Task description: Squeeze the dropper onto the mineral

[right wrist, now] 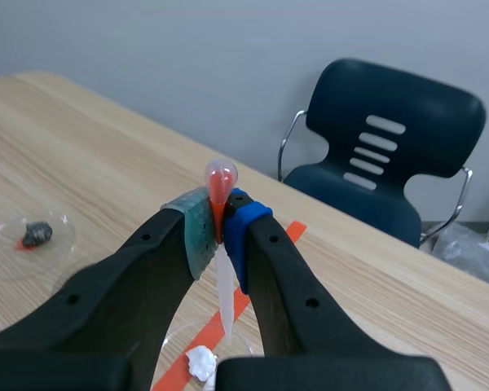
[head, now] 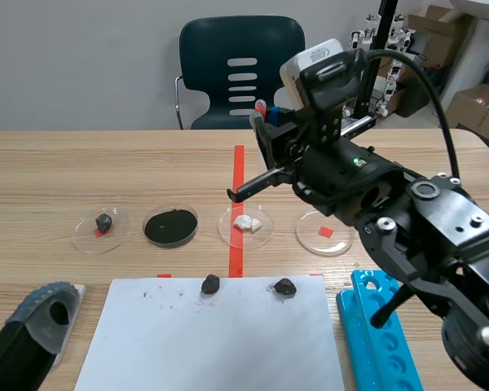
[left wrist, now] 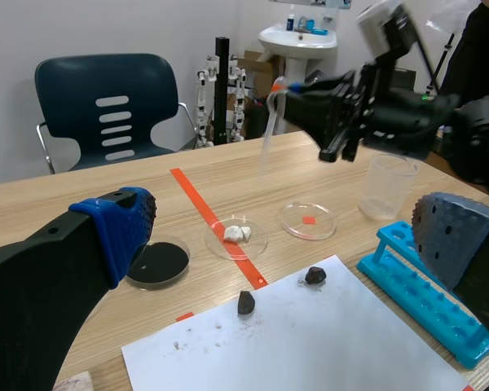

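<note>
Two arms, one dropper, held over the dish.
Scene: right gripper (head: 273, 122) raised above petri dish (head: 265, 236) w/ white mineral (head: 246, 222) in it; left gripper (head: 53, 305) also raised, well off to the dish's near-left. Left wrist: left fingers wide apart, nothing betw them; dropper (left wrist: 267, 138) hangs tip-down above dish. Right wrist: fingers clamped on dropper neck, red bulb sticking up past pads, tip over mineral, not touching.

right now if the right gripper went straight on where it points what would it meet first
Probably nothing near: past the right gripper, shut on the dropper, mostly bare table shows; depth unclear.
</note>
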{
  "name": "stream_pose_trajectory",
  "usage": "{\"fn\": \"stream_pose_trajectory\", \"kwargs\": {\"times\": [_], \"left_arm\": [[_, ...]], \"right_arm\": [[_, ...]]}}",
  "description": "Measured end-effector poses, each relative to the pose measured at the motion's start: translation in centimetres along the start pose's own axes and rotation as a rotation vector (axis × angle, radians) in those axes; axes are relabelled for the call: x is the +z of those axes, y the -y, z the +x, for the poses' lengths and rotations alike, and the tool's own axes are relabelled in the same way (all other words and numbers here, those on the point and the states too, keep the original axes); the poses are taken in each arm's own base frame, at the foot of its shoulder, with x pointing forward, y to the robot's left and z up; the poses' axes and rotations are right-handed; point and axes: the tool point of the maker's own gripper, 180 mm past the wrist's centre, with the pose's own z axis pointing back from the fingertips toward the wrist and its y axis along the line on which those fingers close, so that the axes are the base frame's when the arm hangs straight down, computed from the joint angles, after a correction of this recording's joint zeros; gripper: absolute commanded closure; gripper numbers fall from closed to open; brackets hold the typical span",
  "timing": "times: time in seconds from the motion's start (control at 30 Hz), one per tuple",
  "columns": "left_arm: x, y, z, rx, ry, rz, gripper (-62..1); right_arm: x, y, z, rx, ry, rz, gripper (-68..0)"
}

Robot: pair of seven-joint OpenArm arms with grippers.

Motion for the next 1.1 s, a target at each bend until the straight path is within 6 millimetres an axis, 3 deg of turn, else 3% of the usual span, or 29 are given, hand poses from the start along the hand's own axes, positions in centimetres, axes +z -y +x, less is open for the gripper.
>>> {"fn": "stream_pose_trajectory", "kwargs": {"times": [0.13,0.4,0.5,0.8,1.1], "left_arm": [[0.0,0.0,0.0,0.0,0.0,0.0,-62.3],[0.0,0.0,0.0,0.0,0.0,0.0,-62.3],[0.0,0.0,0.0,0.0,0.0,0.0,-62.3],[0.0,0.0,0.0,0.0,0.0,0.0,-62.3],[0.0,0.0,0.0,0.0,0.0,0.0,-62.3]], "right_arm": [[2.8,-1.2,2.0,-0.006,0.026,-0.02,-0.9],[9.1,-4.1,3.9,-0.033,-0.02,0.011,-0.9],[11.0,-3.8,4.5,-0.049,-0.023,-0.017,-0.9],[15.9,-4.0,3.2,-0.087,-0.082,-0.006,-0.9],[18.1,-2.6,3.6,-0.055,-0.072,-0.009,-0.9]]}}
